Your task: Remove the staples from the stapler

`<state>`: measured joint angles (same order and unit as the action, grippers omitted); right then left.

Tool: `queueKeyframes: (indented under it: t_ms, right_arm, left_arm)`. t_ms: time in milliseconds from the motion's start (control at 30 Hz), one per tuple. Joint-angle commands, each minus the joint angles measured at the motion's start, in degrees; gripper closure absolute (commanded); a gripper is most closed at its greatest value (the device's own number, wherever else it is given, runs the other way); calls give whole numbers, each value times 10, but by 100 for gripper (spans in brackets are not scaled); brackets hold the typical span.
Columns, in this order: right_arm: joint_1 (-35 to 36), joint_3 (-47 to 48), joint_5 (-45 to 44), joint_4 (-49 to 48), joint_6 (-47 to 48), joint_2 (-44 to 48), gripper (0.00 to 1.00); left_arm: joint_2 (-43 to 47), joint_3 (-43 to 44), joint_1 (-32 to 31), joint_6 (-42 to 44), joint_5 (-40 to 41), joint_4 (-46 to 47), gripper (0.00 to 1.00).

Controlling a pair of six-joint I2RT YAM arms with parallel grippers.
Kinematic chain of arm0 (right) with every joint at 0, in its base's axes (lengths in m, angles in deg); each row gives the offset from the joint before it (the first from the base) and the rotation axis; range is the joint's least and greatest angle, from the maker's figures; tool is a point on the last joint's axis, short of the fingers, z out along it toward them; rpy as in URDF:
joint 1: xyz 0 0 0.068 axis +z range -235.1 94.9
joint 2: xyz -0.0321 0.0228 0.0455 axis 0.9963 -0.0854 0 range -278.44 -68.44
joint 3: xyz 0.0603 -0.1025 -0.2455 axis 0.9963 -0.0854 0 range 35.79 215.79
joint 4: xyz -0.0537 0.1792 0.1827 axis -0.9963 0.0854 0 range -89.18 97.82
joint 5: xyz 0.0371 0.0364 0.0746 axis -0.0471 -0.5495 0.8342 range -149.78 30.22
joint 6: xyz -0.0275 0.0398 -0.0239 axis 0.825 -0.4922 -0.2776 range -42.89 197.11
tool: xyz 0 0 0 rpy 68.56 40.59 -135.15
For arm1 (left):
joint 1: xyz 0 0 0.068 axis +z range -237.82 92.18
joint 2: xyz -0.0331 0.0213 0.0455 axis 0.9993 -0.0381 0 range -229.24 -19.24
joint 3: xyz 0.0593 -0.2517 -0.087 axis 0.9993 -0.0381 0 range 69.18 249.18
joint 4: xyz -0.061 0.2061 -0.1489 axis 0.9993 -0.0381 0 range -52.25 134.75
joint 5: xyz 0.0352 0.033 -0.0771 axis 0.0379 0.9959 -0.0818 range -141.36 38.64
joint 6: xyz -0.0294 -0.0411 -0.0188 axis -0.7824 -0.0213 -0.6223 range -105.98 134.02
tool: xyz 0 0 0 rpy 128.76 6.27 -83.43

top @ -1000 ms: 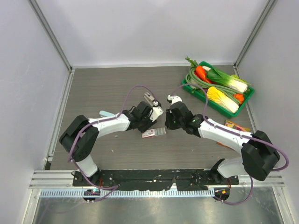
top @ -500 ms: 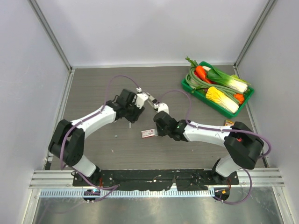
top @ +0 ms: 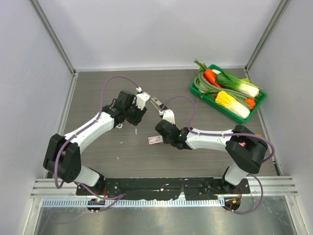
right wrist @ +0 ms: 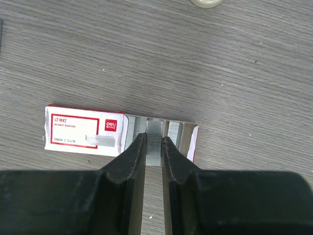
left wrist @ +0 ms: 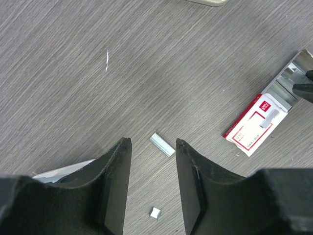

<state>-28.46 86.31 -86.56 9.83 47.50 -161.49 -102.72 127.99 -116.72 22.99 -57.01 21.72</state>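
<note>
The stapler shows only as a beige end at the top edge of the left wrist view, and as a beige and dark thing between the two arms from above. My left gripper is open and empty. It hovers over a loose strip of staples lying on the table. My right gripper is shut on another strip of staples, over the open end of the red-and-white staple box. From above the right gripper is at that box.
A green tray of vegetables stands at the back right. The stapler lies between the two arms. A tiny staple fragment lies near the left fingers. Grey walls enclose the table.
The left gripper has drawn back to the left, away from the box. The right gripper has moved down and slightly left onto the open end of the staple box.
</note>
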Motion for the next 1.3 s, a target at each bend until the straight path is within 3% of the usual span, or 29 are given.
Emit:
queueKeyframes:
  t_ms: [0,1267]
  right_arm:
    - [4,22,-26,-15,-18,-2,99]
    - [6,8,0,-63,-7,-27,99]
  left_arm:
    - [10,-3,-1,-5,-7,6,55]
    - [13,-12,-1,-2,2,11,55]
